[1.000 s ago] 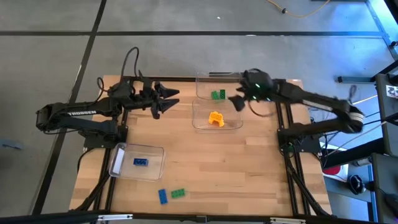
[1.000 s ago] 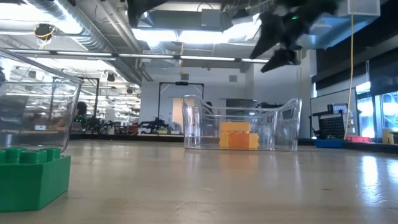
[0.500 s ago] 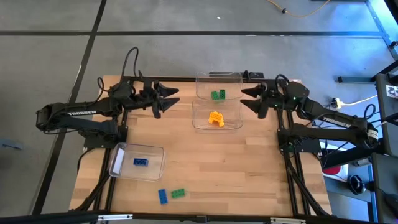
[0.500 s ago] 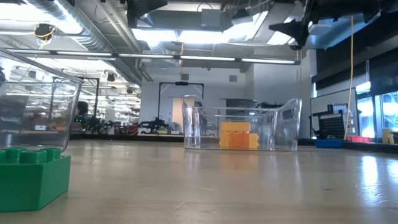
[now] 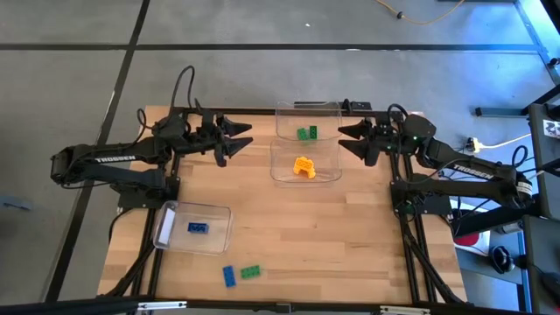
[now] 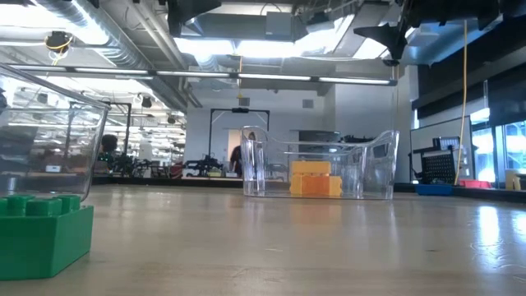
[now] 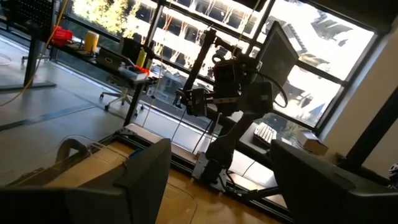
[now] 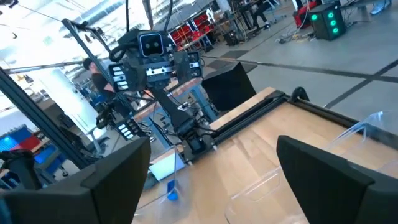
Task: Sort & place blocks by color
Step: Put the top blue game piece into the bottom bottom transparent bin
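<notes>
Both end effectors, left (image 5: 238, 140) and right (image 5: 348, 140), hung released and empty above the tabletop's (image 5: 306, 219) far end. Blocks sat in three bins, their counts hard to make out; a blue block (image 5: 228, 276) and a green block (image 5: 250, 271) lay loose near the front edge.

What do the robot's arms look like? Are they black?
Yes. Both arms are dark and jointed. The left arm has white lettering and a black cable looping above it. Each ends in two pointed dark fingers: left gripper, right gripper.

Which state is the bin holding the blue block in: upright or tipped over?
Upright. In the high view the clear bin stands upright near the table's left edge, its rim facing up, with one blue block inside.
</notes>
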Controlling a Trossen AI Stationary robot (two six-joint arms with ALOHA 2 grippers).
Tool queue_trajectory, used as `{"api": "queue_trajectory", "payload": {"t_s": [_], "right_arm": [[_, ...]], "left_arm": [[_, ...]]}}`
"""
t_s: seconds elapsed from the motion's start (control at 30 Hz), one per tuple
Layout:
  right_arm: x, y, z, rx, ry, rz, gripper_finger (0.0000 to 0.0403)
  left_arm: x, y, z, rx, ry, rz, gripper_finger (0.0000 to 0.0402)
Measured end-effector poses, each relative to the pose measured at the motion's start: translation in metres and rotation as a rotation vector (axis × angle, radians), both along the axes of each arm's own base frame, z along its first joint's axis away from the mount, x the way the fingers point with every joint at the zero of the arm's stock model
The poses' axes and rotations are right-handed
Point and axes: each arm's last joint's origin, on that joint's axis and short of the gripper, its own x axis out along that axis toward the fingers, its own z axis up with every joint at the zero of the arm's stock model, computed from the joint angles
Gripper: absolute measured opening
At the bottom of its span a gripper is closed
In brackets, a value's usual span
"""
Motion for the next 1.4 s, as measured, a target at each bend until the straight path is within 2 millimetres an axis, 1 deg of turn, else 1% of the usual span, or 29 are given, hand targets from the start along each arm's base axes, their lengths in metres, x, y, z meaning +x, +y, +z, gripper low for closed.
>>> {"api": "queue_trajectory", "payload": {"t_s": [0.33, 0.4, 0.47, 0.5, 0.6, 0.67, 0.77, 0.87, 0.97, 1.1, 1.23, 1.3, 1.4], "right_arm": [[0.0, 0.0, 0.0, -0.001, 0.0, -0.001, 0.0351], [0.0, -0.001, 0.0, 0.016, -0.003, -0.031, 0.0351], [0.0, -0.004, -0.001, 0.099, -0.017, -0.134, 0.0351], [0.0, -0.007, -0.001, 0.158, -0.02, -0.215, 0.0351], [-0.003, -0.025, 0.002, 0.325, 0.015, -0.517, 0.0351], [-0.007, -0.04, 0.005, 0.41, 0.114, -0.693, 0.0351], [-0.009, -0.064, 0.002, 0.535, 0.368, -0.879, 0.0351], [-0.007, -0.089, -0.017, 0.587, 0.642, -1.047, 0.0351], [-0.003, -0.108, -0.037, 0.652, 0.722, -1.209, 0.0351], [0.003, -0.121, -0.071, 0.824, 0.738, -1.34, 0.0351], [0.002, -0.124, -0.096, 1.026, 0.659, -1.526, 0.0351], [0.0, -0.125, -0.105, 1.104, 0.599, -1.608, 0.0351], [-0.002, -0.128, -0.113, 1.146, 0.529, -1.703, 0.0351]], "left_arm": [[0.0, 0.0, 0.0, 0.0, 0.0, 0.002, 0.0266], [0.0, 0.0, 0.0, -0.002, -0.001, 0.011, 0.0266], [0.0, 0.0, 0.0, -0.004, -0.001, 0.017, 0.0266], [0.0, 0.001, 0.0, -0.004, -0.001, 0.018, 0.0266], [0.0, 0.001, 0.0, -0.004, -0.001, 0.019, 0.0266], [0.0, 0.001, 0.0, -0.004, -0.002, 0.019, 0.0266], [0.0, 0.001, 0.0, -0.003, -0.002, 0.019, 0.0266], [0.0, 0.001, 0.0, -0.003, -0.002, 0.019, 0.0266], [0.0, 0.0, 0.0, -0.002, -0.001, 0.012, 0.0266], [0.0, -0.001, 0.0, 0.007, 0.001, -0.04, 0.0266], [0.0, -0.002, 0.0, 0.014, 0.003, -0.08, 0.0266], [0.001, -0.003, 0.0, 0.019, 0.004, -0.106, 0.0266], [0.001, -0.004, 0.0, 0.024, 0.006, -0.143, 0.0266]]}}
